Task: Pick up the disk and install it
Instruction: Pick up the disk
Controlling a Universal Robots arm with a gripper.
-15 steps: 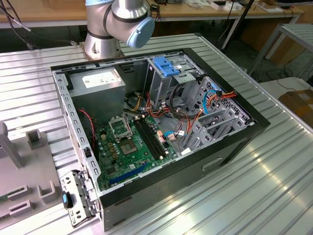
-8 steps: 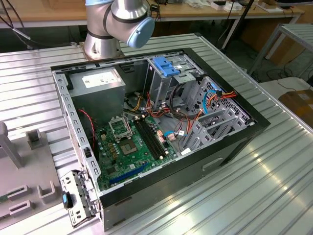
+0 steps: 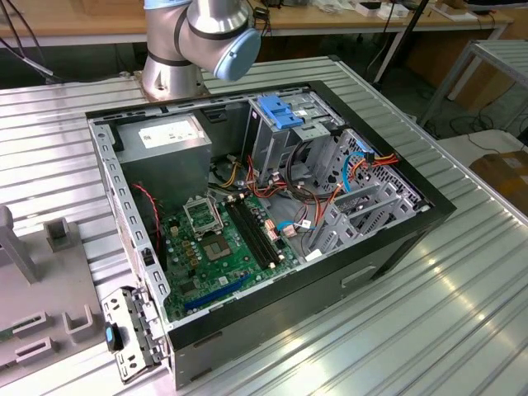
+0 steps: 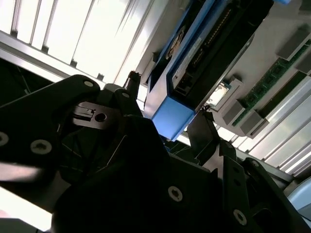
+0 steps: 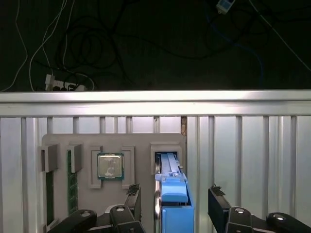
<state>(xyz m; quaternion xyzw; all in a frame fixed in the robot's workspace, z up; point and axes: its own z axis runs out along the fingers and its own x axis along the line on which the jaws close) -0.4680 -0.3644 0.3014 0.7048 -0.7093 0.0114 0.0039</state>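
We are in a robotics lab or workshop: a robot arm (image 3: pixel 202 37) stands on a ribbed aluminium table (image 3: pixel 429 313) beside an open computer case (image 3: pixel 330 289). Wooden workbenches (image 3: pixel 82 21) run behind, and in the first wrist view a grey fixture tray (image 5: pixel 141 141) holds a processor (image 5: pixel 110 166).

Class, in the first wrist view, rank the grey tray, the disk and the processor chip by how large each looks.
Largest: tray.
Next: disk, though it stands nearer the camera and is partly cut off, so its look may mislead.
Smallest: chip.
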